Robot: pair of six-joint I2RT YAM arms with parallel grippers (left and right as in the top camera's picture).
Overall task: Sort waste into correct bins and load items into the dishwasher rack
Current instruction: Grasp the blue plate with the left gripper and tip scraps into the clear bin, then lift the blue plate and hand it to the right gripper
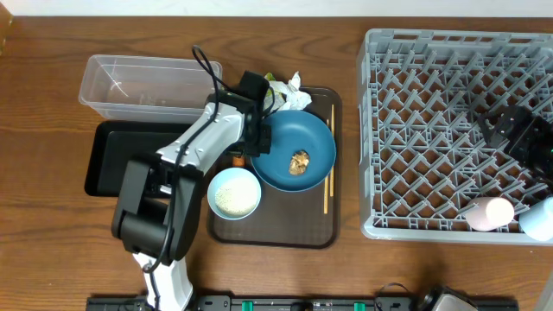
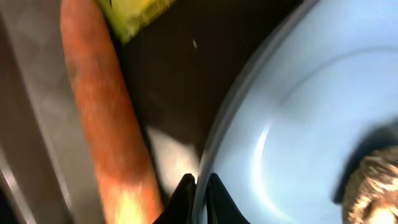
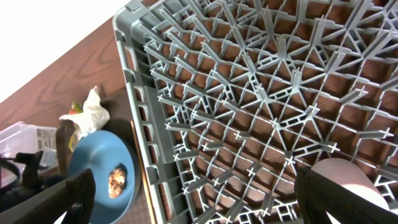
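My left gripper (image 2: pixel 200 186) is closed on the rim of the large dark blue round dish (image 1: pixel 309 130), with one fingertip on each side of the edge. The dish lies on the dark brown serving tray (image 1: pixel 268 235) and has a brown food lump (image 1: pixel 300 161) in it. A small orange carrot (image 2: pixel 106 124) lies just beside the rim. My right gripper (image 3: pixel 205 196) hangs wide open and empty above the grey plastic lattice rack (image 1: pixel 373 130).

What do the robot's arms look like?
The left arm has white shells between chunky black cylindrical joints, with a black cable looping near its wrist. The right arm shows only black. Both have black fingers.
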